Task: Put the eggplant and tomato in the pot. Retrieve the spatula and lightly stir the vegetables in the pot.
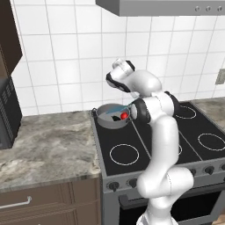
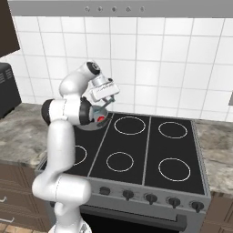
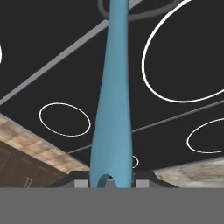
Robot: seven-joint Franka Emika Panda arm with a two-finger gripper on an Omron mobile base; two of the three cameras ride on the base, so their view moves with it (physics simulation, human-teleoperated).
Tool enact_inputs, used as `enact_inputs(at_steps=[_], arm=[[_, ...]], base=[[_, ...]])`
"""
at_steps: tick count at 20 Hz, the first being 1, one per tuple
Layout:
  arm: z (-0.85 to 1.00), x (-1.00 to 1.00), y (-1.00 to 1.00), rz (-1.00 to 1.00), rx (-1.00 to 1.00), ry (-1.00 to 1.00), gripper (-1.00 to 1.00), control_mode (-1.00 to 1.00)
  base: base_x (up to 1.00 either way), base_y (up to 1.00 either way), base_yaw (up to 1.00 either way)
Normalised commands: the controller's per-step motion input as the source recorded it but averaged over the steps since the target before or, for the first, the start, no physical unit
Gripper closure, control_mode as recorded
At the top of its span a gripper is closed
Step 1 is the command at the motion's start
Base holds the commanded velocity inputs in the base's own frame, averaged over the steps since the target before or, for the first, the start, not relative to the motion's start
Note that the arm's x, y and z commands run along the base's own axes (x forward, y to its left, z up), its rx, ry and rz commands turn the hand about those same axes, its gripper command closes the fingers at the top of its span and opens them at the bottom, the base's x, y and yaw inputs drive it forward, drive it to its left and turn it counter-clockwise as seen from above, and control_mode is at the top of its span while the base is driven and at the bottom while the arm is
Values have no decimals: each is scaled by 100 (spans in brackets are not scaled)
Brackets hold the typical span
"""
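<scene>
The grey pot [image 1: 105,121] sits on the stove's rear left burner, with the red tomato [image 1: 124,115] and the dark eggplant [image 1: 116,117] inside it. The light blue spatula [image 1: 115,109] slants over the pot. Its long handle [image 3: 113,109] runs up the middle of the hand view toward the pot's rim [image 3: 144,14]. My gripper [image 3: 111,182] is shut on the handle's end. In the right base view the gripper [image 2: 105,103] hangs just above the pot [image 2: 93,125], which my arm partly hides, and the tomato [image 2: 101,119] shows beside it.
The black stove [image 1: 132,151] has several white burner rings and a row of knobs [image 2: 150,198] along its front. A marble counter [image 1: 44,145] lies to its left, with a dark appliance [image 1: 6,114] at the far left. A range hood [image 1: 167,6] hangs overhead.
</scene>
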Motion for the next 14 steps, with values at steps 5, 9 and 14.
enact_inputs(at_steps=[5,9,14], arm=[[-13,-22,0,0,0,0,100,-100],[-12,-37,0,0,0,0,100,-100],[-16,0,0,0,-4,0,100,-100]], base=[[0,0,0],[0,0,0],[0,0,0]])
